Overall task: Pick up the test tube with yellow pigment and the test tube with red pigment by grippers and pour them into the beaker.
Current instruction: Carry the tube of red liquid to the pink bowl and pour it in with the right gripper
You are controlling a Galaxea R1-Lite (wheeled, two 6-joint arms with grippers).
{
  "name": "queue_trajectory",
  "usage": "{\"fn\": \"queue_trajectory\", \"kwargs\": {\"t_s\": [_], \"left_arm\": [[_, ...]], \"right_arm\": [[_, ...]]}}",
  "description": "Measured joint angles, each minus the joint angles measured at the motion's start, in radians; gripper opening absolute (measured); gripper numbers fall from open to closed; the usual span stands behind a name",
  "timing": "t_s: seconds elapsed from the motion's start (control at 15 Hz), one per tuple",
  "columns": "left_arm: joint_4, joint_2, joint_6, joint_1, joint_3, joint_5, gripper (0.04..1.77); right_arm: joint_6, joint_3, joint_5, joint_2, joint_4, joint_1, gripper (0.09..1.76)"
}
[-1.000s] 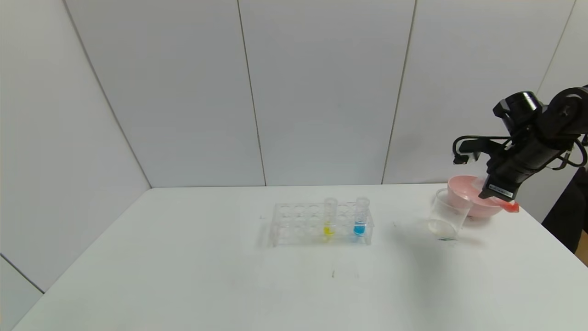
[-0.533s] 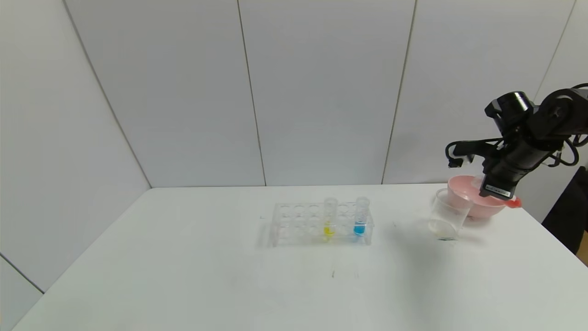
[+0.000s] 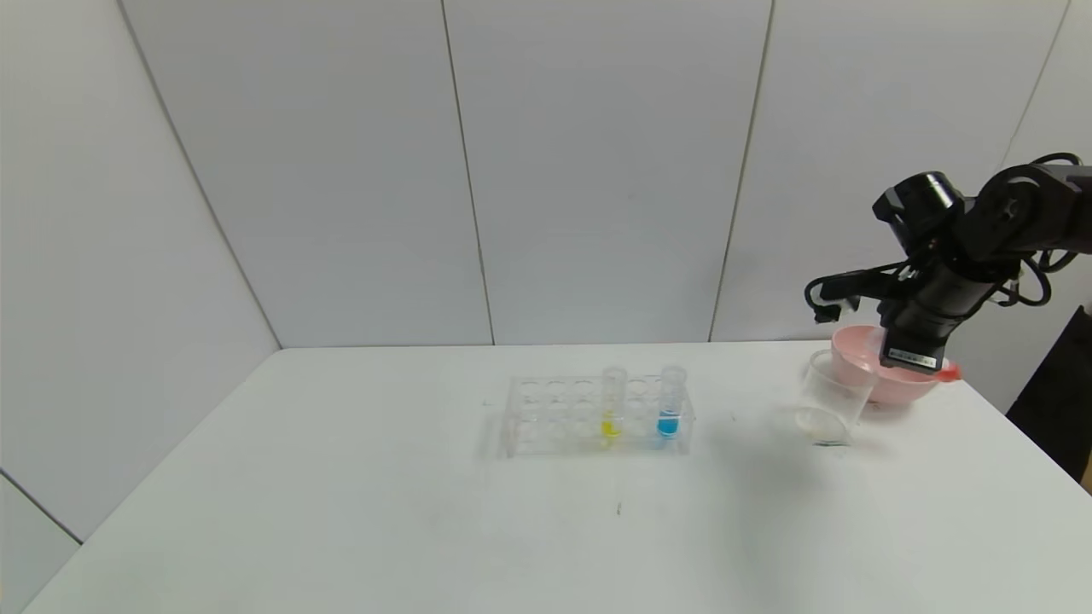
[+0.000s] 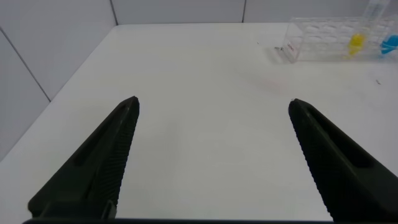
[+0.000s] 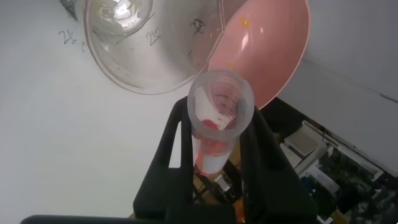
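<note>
Readable markings — only a few

You can read "26" handwritten on the table top — the gripper's white label is illegible.

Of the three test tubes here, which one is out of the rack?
The test tube with red pigment: it is clamped in the right hand beside the beaker, while the yellow tube and blue tube stand in the rack.

White counter [image 3: 341, 512]; clear rack [image 3: 554, 418] holding tubes tipped yellow [image 3: 610, 426] and blue [image 3: 668, 423]. Clear colourless beaker [image 3: 832, 401] beside a pink bowl [image 3: 904, 388]. Black right gripper [image 5: 221, 168] holds a red-stained clear tube [image 5: 217, 121].
</note>
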Motion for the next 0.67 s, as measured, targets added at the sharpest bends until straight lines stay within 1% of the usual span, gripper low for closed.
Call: {"fn": "queue_trajectory", "kwargs": {"t_s": [0.33, 0.67], "left_arm": [[0.0, 0.0, 0.0, 0.0, 0.0, 0.0, 1.72], [0.0, 0.0, 0.0, 0.0, 0.0, 0.0, 1.72]], "right_arm": [[-0.034, 0.0, -0.087, 0.009, -0.009, 0.006, 0.5], [-0.041, -0.001, -0.118, 0.011, -0.01, 0.024, 0.5]]}}
